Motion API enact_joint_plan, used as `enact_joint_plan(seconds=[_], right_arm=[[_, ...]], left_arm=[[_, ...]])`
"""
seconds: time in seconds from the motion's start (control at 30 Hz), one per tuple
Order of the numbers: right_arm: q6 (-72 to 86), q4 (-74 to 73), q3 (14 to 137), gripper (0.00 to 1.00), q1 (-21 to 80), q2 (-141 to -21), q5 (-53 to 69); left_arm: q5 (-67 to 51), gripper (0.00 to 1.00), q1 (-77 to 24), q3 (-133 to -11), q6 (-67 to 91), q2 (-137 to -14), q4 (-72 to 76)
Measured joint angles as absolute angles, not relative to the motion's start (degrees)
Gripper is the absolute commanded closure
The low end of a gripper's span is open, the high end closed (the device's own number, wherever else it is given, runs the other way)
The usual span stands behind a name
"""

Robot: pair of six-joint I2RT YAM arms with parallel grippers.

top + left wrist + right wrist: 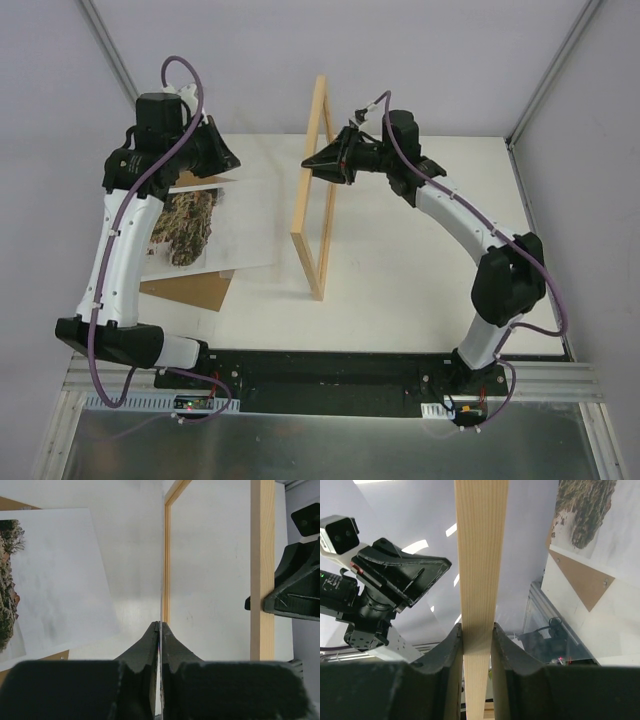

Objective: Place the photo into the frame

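This is a robotics lab, set up as a closed test cell. Two white-and-black arms, the left arm (120, 250) and the right arm (470, 225), are bolted to a black base plate (330, 370) on an aluminium rail (560, 380) at the near edge of a bare white worktop (400, 260). Plain pale panels (250, 50) joined by metal corner struts (110, 50) wall the cell in. Purple cables (185, 75) loop along both arms, and a small circuit board (195, 403) with lit indicators sits by the left base. In the right wrist view, a small camera (340, 532) rides on the wrist behind the left gripper (445, 565), with strip lights glaring off the panel behind it.
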State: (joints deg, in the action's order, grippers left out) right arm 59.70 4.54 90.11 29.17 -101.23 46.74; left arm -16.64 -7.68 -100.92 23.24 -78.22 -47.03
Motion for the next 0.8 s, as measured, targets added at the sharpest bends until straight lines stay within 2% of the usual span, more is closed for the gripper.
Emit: enact_joint_plan(seconds=[0.23,0.47,0.67,0.8], right_arm=[[61.3,10.6,81.2,0.99,28.5,-95.5,49.1],[61.5,12.0,74.9,0.85,26.5,-90.0,50.2],[61.5,13.0,71.9,0.86,25.6,-87.3,50.6],[61.5,13.6,70.7,0.8,25.2,-86.3,50.9]], left_arm=[[-9.8,1.0,-14.7,-103.3,21.6,-81.7,-49.5],[-5.1,1.0,-20.8,-107.2,21.6,-84.6,-50.0],[-1.0,1.0,-27.3,-108.4,21.9,-87.0,-50.1],[1.1,1.0,-30.9,-110.2,22.0,-89.5,-50.0]])
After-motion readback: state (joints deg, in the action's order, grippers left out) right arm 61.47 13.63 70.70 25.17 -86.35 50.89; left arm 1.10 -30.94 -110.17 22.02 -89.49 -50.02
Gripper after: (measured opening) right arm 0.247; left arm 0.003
